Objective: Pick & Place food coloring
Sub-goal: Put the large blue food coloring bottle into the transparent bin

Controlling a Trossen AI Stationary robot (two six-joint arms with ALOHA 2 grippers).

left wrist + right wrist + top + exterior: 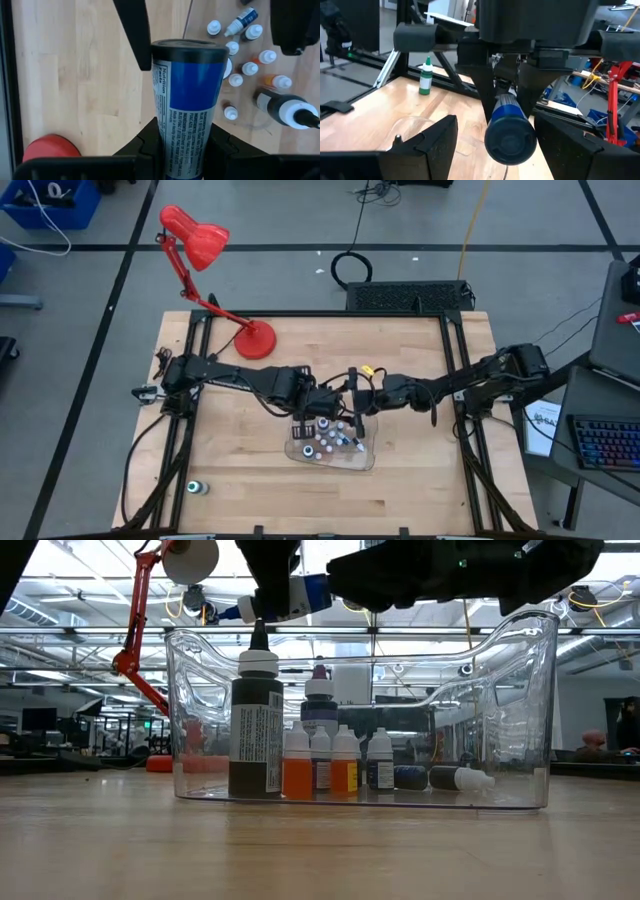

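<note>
Two arms: from above, both meet over the clear tray (365, 463) at mid-table; I make my left gripper (322, 406) at the tray's far-left edge, my right gripper (358, 402) just beside it.
High view count: one red lamp (200, 240), one green-topped bottle (197, 487) alone near the table's front-left corner, well apart from the tray; bottles inside the tray too small for me to count here.
Low view count: one tall dark bottle (256, 730), one purple-capped one behind it, about five small upright ones in a row, two lying flat at the right.
Left wrist: my left fingers (140, 30) are clamped on a blue-labelled bottle (187, 105), held on its side above the wood just beside the tray. About nine small bottles show beyond it.
Right wrist: my right fingers (435, 137) stand apart, either side of that same blue bottle's dark end (510, 137), not touching it as far as I can see.
Step, my guess: a hand-over, or lowering this bottle into the tray.
Risk one: grippers so close could knock together if either drifts.
Risk two: releasing before the other side has hold drops the bottle onto the standing row, toppling it.
Risk three: clipping the tray wall would shove the whole tray.
</note>
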